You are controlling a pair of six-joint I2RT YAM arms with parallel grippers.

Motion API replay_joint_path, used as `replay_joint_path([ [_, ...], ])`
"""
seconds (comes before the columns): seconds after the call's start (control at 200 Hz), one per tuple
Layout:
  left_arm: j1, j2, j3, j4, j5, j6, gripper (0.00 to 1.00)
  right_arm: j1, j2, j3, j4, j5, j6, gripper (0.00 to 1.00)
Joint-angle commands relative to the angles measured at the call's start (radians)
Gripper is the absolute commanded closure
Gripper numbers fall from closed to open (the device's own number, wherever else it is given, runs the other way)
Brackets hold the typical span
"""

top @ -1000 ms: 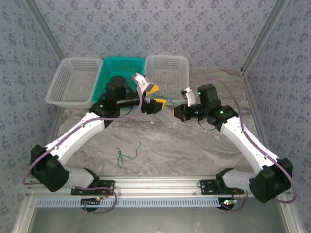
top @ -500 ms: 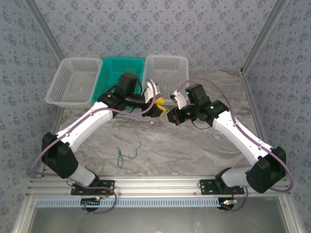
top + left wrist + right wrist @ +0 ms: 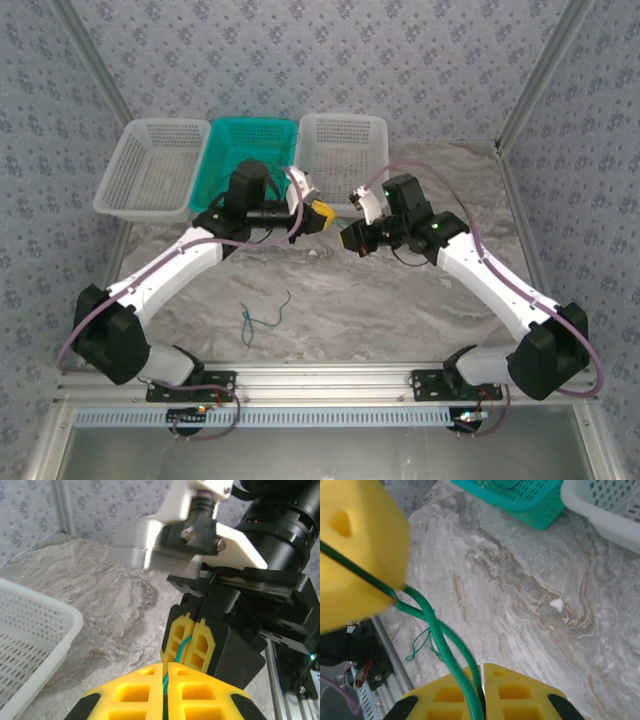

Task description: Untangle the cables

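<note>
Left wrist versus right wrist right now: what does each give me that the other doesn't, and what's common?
Left wrist: the right fingers seen head-on, shut on the green cable, with the black housing behind them. Right wrist: that cable curving across to the left fingers, plus the teal basket and a loose strand lying on the table. Common: each camera's own yellow fingers pinching the same green cable above the marble.
</note>
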Motion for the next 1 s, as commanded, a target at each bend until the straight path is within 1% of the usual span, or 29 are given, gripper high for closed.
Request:
replay_joint_path([
  [0.0, 0.081, -0.107, -0.035, 0.337, -0.038, -0.216, 1.0, -0.121, 0.035, -0.14, -0.039, 0.057, 0.086, 0.88],
  [0.095, 0.106, -0.134, -0.055, 0.377, -0.079, -0.276, 1.0, -0.178, 0.057, -0.225, 0.028, 0.03, 0.135, 0.87],
  [0.235, 0.125, -0.146, -0.072, 0.399, -0.134, -0.319, 1.0, -0.187, 0.045, -0.282, 0.076, 0.036, 0.159, 0.89],
  [0.34, 0.138, -0.133, -0.075, 0.412, -0.139, -0.353, 1.0, -0.188, 0.024, -0.296, 0.086, 0.044, 0.163, 1.0],
  [0.44, 0.138, -0.11, -0.069, 0.402, -0.128, -0.356, 1.0, -0.183, -0.04, -0.3, 0.103, 0.05, 0.162, 1.0],
  [0.465, 0.138, -0.107, -0.069, 0.399, -0.131, -0.357, 1.0, -0.181, -0.068, -0.304, 0.115, 0.06, 0.165, 0.97],
  [0.51, 0.137, -0.101, -0.068, 0.382, -0.145, -0.346, 1.0, -0.177, -0.13, -0.303, 0.123, 0.092, 0.175, 0.9],
  [0.59, 0.139, -0.092, -0.06, 0.337, -0.17, -0.323, 1.0, -0.162, -0.272, -0.304, 0.163, 0.149, 0.182, 0.85],
  [0.63, 0.137, -0.086, -0.056, 0.321, -0.176, -0.313, 1.0, -0.137, -0.346, -0.304, 0.192, 0.192, 0.172, 0.8],
  [0.7, 0.134, -0.077, -0.056, 0.316, -0.177, -0.305, 1.0, -0.075, -0.447, -0.303, 0.256, 0.262, 0.134, 0.66],
  [0.735, 0.13, -0.072, -0.056, 0.315, -0.174, -0.298, 1.0, -0.049, -0.478, -0.298, 0.295, 0.289, 0.123, 0.52],
  [0.76, 0.127, -0.07, -0.056, 0.314, -0.173, -0.29, 1.0, -0.033, -0.493, -0.295, 0.319, 0.299, 0.113, 0.46],
  [0.844, 0.108, -0.062, -0.054, 0.301, -0.173, -0.268, 1.0, 0.01, -0.479, -0.248, 0.376, 0.268, 0.077, 0.34],
  [0.899, 0.098, -0.06, -0.056, 0.302, -0.173, -0.263, 1.0, 0.039, -0.425, -0.197, 0.366, 0.25, 0.033, 0.3],
  [0.994, 0.082, -0.066, -0.049, 0.293, -0.167, -0.252, 1.0, 0.09, -0.286, -0.076, 0.27, 0.258, -0.083, 0.26],
])
